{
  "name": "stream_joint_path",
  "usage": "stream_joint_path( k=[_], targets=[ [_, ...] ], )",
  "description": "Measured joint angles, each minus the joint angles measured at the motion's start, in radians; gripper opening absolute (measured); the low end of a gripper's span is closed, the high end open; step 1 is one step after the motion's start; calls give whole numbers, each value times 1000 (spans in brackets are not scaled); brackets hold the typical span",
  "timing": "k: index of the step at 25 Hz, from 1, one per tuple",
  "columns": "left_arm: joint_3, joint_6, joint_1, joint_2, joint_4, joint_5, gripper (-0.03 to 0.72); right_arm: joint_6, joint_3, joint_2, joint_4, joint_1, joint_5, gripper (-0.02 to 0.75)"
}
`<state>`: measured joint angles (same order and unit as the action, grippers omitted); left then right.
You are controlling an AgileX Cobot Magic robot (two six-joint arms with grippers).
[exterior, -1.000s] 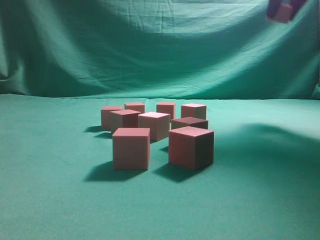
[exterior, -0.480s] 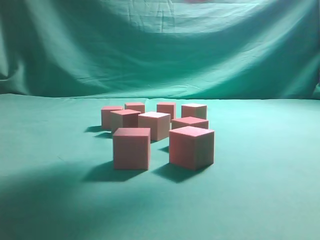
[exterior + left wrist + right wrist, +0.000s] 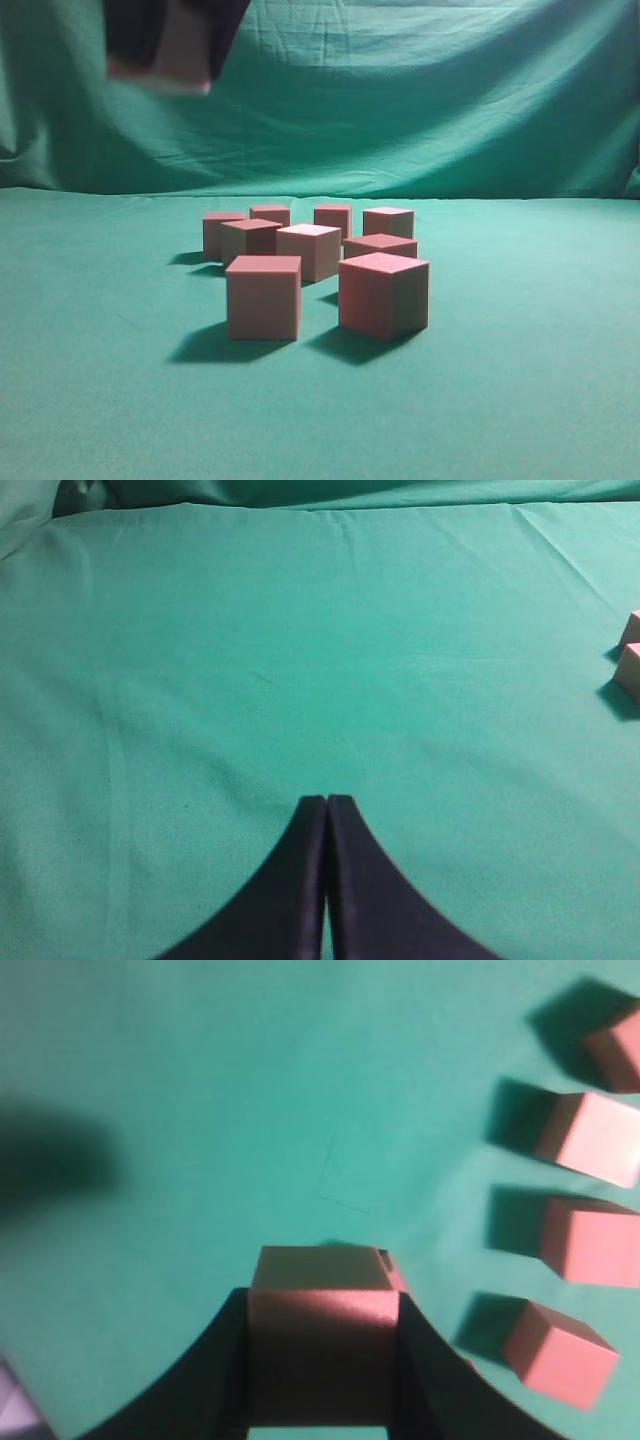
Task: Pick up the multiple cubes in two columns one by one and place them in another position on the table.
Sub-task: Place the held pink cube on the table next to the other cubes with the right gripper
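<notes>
Several reddish-pink cubes (image 3: 263,296) stand in loose, staggered rows on the teal table (image 3: 520,380). My right gripper (image 3: 165,45) hangs high at the upper left of the exterior view, shut on one cube (image 3: 185,55). The right wrist view shows that cube (image 3: 320,1350) clamped between the dark fingers of the right gripper (image 3: 322,1305), above bare cloth, with the rows of cubes (image 3: 590,1240) off to the right. My left gripper (image 3: 326,800) is shut and empty over bare cloth; two cubes (image 3: 630,670) show at that view's right edge.
A wrinkled green backdrop curtain (image 3: 420,100) hangs behind the table. Bare cloth lies left of the cubes (image 3: 180,1110) and in front of the two nearest cubes (image 3: 320,420).
In the exterior view the gripper holding the cube has swept from the upper right corner, across the top, to the upper left. The cubes on the table have not moved.
</notes>
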<state>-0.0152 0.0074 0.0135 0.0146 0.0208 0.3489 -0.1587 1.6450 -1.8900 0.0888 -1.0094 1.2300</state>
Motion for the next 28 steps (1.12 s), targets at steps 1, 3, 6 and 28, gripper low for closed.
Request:
stream_joint_path(
  k=[1,3,6,28],
  targets=[
    [0,0,0,0,0,0,0,18,0,-17,-6,-9,-6,264],
    [0,0,0,0,0,0,0,78,0,-56,-18,-16,-32,264],
    [0,0,0,0,0,0,0,154,0,-99,-41,-16,-86,264],
    [0,0,0,0,0,0,0,276,0,-229,-176,-58,-147,264]
  ],
)
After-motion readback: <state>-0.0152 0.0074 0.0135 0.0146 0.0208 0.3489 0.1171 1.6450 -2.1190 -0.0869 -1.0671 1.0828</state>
